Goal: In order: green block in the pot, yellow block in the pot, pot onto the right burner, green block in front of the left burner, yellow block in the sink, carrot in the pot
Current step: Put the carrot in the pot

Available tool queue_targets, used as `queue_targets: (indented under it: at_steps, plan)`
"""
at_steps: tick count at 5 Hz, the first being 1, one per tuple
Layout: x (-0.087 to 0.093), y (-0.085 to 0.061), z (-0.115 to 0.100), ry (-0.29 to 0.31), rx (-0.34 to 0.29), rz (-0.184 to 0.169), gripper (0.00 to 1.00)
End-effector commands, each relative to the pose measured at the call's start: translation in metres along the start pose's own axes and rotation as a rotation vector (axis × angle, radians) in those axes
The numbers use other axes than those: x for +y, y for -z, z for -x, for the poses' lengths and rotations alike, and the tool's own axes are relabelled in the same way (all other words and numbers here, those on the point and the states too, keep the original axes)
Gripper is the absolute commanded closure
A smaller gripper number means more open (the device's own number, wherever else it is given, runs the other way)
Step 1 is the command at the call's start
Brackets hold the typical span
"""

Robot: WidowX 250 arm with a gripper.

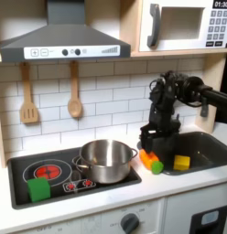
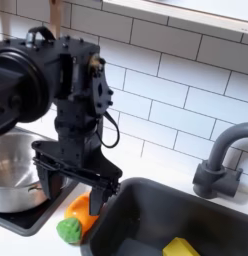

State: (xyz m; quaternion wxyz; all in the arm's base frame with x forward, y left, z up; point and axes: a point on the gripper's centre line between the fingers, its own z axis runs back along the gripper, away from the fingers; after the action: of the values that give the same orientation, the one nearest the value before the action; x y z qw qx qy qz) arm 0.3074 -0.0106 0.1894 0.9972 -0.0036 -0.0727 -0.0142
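1. Hovering over the strip of counter between stove and sink, the gripper point(image 1: 154, 144) points down above the carrot point(image 1: 150, 161); in the second exterior view its fingers point(image 2: 44, 177) stand spread apart on either side of the carrot point(image 2: 79, 208) and grasp nothing.
2. Carrot: it lies on the counter just beside the sink's point(image 1: 212, 163) edge on the first exterior view's left, green end toward the camera. In the second exterior view it sits between the stove's edge and the sink's point(image 2: 146, 215) rim.
3. Pot point(image 1: 107, 160): it stands on the burner at the first exterior view's right, close to the stove's point(image 1: 19, 168) edge nearest the carrot. Whether anything lies inside it cannot be told. In the second exterior view its wall point(image 2: 16, 170) shows just behind the gripper's near finger.
4. Green block point(image 1: 38, 188): it rests at the stove's front edge, in front of the red-ringed burner point(image 1: 48, 170) at the first exterior view's left, well apart from the pot.
5. Yellow block point(image 1: 182, 163): it lies in the sink basin, near the wall beside the carrot; in the second exterior view it shows at the bottom edge point(image 2: 182, 247).
6. Open room: the front counter strip below the stove and the sink's far side are free; a faucet point(image 2: 218, 160) stands behind the basin.
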Motion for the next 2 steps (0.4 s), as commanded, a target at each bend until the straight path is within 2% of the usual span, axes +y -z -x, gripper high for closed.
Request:
queue_targets:
  at_steps: [1, 2]
  plan:
    - [-0.0014, 0.0168, -0.0065, -0.001, 0.026, 0.013, 0.00]
    - [0.0002, 0.0218, -0.0079, -0.004, 0.036, 0.014, 0.00]
